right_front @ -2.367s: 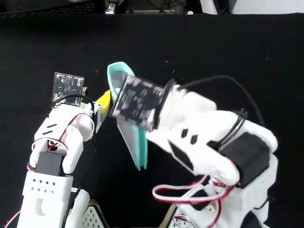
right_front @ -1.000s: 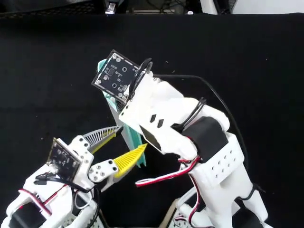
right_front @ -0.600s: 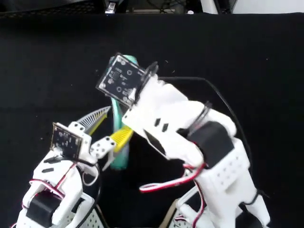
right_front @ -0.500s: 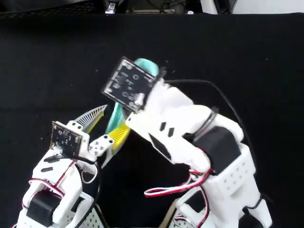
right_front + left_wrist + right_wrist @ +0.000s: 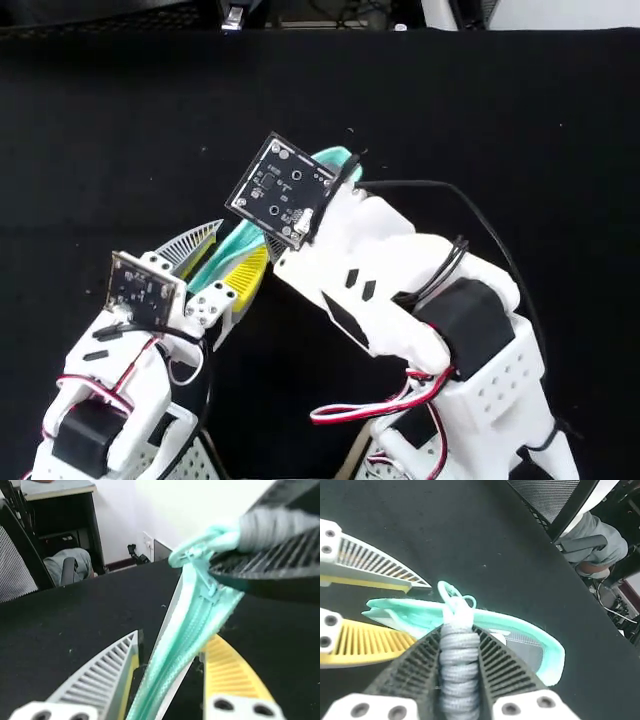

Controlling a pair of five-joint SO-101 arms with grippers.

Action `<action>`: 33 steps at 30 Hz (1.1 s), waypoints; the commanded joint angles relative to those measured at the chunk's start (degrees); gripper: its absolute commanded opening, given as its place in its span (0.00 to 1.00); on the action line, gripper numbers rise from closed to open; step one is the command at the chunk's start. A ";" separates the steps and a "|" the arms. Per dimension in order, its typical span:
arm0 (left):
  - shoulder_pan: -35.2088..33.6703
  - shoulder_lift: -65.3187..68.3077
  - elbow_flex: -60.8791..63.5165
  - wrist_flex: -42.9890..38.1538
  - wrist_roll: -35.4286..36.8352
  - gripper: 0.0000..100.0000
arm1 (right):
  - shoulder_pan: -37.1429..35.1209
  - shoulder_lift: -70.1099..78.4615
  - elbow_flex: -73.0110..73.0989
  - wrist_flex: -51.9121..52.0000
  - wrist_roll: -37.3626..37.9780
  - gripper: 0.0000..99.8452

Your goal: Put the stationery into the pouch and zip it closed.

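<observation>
The mint-green fabric pouch [image 5: 232, 252], slanting 7 to 1 o'clock mid-table, sits inside the spread left gripper [image 5: 172, 642]; the right gripper [image 5: 456, 622] pinches its looped cord zip pull [image 5: 451, 596]. Zipping looks to be the step in hand: next the left should clamp the pouch so the right can draw the slider along.

A black cloth-covered worktop [image 5: 520, 120] spreads wide. Beyond its edge a dark desk with a pale top [image 5: 60, 510] stands against a white wall [image 5: 200, 510]. A black mesh chair back [image 5: 547, 495] sits off the worktop's side.
</observation>
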 commanded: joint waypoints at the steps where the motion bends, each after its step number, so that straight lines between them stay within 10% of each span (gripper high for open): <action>1: -0.22 0.18 -3.65 0.18 -0.53 0.20 | 0.79 0.31 1.36 0.70 0.00 0.01; 33: 2.86 12.66 -13.32 13.36 -5.10 0.05 | 16.70 0.66 -0.75 0.70 3.08 0.01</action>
